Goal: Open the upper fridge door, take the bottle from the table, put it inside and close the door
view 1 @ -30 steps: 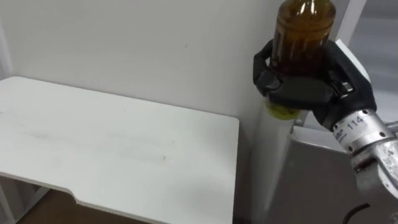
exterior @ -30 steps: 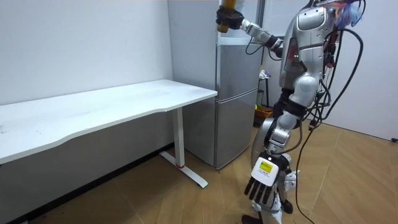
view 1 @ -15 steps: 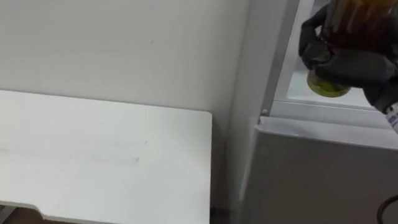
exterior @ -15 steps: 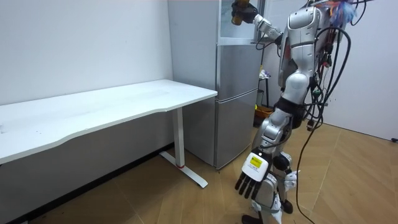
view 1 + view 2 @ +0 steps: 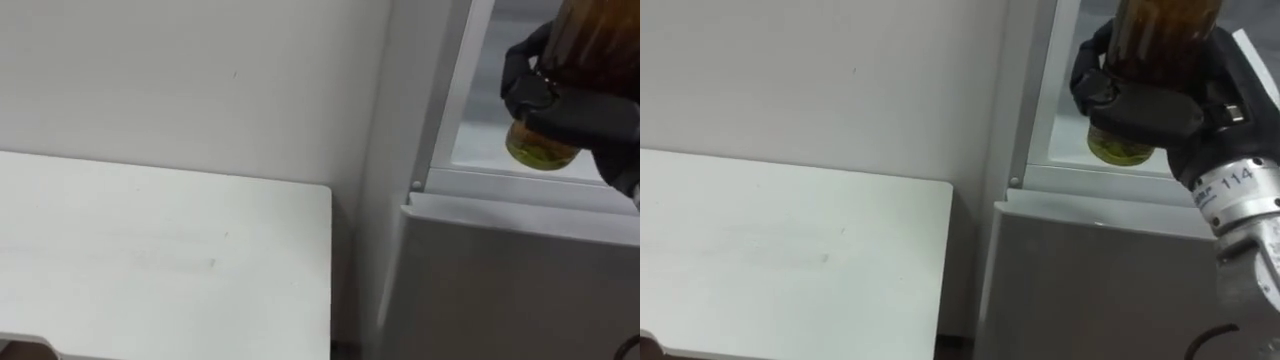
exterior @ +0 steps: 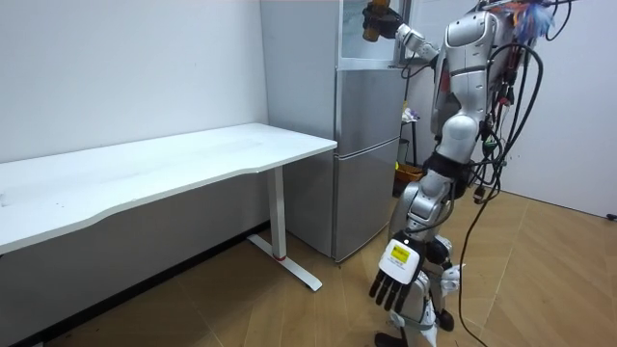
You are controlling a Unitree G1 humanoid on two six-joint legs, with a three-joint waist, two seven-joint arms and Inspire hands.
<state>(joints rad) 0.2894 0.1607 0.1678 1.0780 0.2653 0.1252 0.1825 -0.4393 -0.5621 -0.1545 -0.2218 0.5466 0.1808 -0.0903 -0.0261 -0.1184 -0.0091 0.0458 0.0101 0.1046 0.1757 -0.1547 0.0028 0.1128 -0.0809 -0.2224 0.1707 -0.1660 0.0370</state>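
A tall grey fridge (image 6: 366, 145) stands against the wall, just beside the end of a long white tabletop (image 6: 193, 159); its upper compartment is open and its lower door is closed. The robot stands before the fridge with its right arm raised to the opening. The left hand (image 6: 393, 280) hangs low at its side, fingers relaxed and holding nothing. The right hand (image 5: 1150, 110) has its dark fingers wrapped firmly round the lower body of the brown bottle (image 5: 1165, 35). This low grasp probably steadies the weight and leaves the base free for setting down. The bottle is upright at the mouth of the compartment, its long axis vertical and its neck pointing up. Its yellowish base hangs just above the pale shelf (image 5: 480, 150), not yet resting on it.
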